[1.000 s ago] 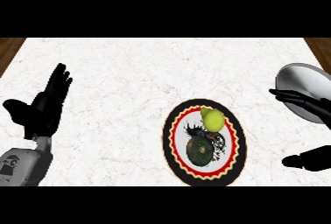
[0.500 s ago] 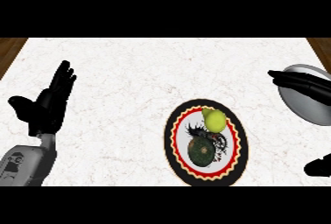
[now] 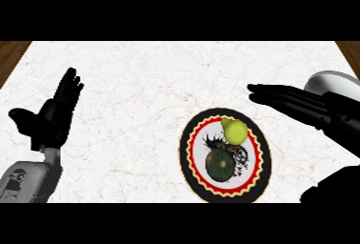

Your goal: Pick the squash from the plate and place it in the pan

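Two black hands showed over the white marble counter [image 3: 141, 86], one on each side of the plate [image 3: 188, 157]. That plate, round with a black rim and a red and cream scalloped band, lay on the counter. On it rested the squash [image 3: 220, 165], dark green and round, toward the plate's near half. Just beyond the squash, with a small gap between them, lay a yellow-green fruit [image 3: 235, 130] on the plate's far half.

Well to the left of the plate, the left hand [image 3: 51, 119] was held up with its fingers straight and its thumb spread, released and grasping nothing, on its grey forearm [image 3: 28, 181].

To the right of the plate and slightly beyond it, the right hand [image 3: 299, 102] reached across with its fingers extended flat toward the left, unclenched and empty, its fingertips above the counter just beyond the plate's far right rim. It was apart from the squash.

Behind the right hand, farther right of the plate, part of the grey pan [image 3: 334, 82] showed, the hand covering much of it.
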`<state>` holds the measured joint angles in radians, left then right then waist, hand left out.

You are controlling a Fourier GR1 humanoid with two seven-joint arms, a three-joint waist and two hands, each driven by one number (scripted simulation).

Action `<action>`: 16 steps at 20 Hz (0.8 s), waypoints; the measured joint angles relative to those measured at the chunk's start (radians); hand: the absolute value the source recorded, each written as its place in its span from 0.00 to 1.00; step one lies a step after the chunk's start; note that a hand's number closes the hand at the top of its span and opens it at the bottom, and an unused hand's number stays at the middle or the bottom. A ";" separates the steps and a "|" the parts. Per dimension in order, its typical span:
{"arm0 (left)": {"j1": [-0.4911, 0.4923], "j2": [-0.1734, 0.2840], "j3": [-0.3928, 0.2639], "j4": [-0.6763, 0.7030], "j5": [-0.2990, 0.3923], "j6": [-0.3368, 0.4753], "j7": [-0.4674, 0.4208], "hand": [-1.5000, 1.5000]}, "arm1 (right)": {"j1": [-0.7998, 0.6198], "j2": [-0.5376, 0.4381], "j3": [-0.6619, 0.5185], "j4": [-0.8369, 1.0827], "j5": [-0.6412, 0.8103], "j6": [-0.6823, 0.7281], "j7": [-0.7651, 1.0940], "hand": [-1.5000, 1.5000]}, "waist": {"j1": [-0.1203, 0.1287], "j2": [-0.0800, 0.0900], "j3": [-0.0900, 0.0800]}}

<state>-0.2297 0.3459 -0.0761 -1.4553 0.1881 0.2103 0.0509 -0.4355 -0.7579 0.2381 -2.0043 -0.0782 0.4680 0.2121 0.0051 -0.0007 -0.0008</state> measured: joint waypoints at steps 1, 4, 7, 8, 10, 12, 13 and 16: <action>0.001 -0.007 0.001 0.002 -0.006 0.002 -0.005 0.50 | -0.004 0.021 0.016 -0.012 -0.001 0.007 0.020 0.00 | 0.000 0.000 0.000; -0.005 -0.011 0.020 0.021 -0.013 -0.013 -0.013 0.50 | 0.005 0.082 0.053 -0.051 0.026 0.019 0.071 0.00 | -0.003 0.000 0.000; -0.006 -0.023 0.025 0.009 -0.021 -0.016 0.003 0.50 | 0.020 0.121 0.084 -0.068 0.083 0.039 0.119 0.00 | -0.003 0.000 0.000; -0.023 -0.023 0.034 0.022 -0.022 -0.018 0.010 0.50 | 0.028 0.136 0.099 -0.071 0.104 0.040 0.135 0.00 | -0.004 0.000 0.000; -0.024 -0.034 0.037 0.029 -0.032 -0.022 0.006 0.50 | 0.051 0.159 0.102 -0.083 0.132 0.054 0.162 0.00 | -0.005 0.000 0.000; -0.031 -0.036 0.047 0.038 -0.039 -0.033 0.004 0.50 | 0.061 0.193 0.113 -0.079 0.174 0.059 0.184 0.00 | -0.005 0.000 0.001; -0.012 -0.038 0.049 0.032 -0.040 -0.042 -0.011 0.50 | 0.054 0.210 0.116 -0.060 0.195 0.061 0.186 0.00 | -0.004 0.000 0.001; -0.004 -0.041 0.057 0.005 -0.046 -0.050 0.008 0.50 | 0.069 0.233 0.106 -0.041 0.255 0.075 0.190 0.00 | -0.003 0.000 0.001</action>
<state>-0.2333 0.3046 -0.0189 -1.4502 0.1421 0.1607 0.0590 -0.3660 -0.5253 0.3440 -2.0449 0.1765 0.5427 0.4017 0.0018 -0.0005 -0.0002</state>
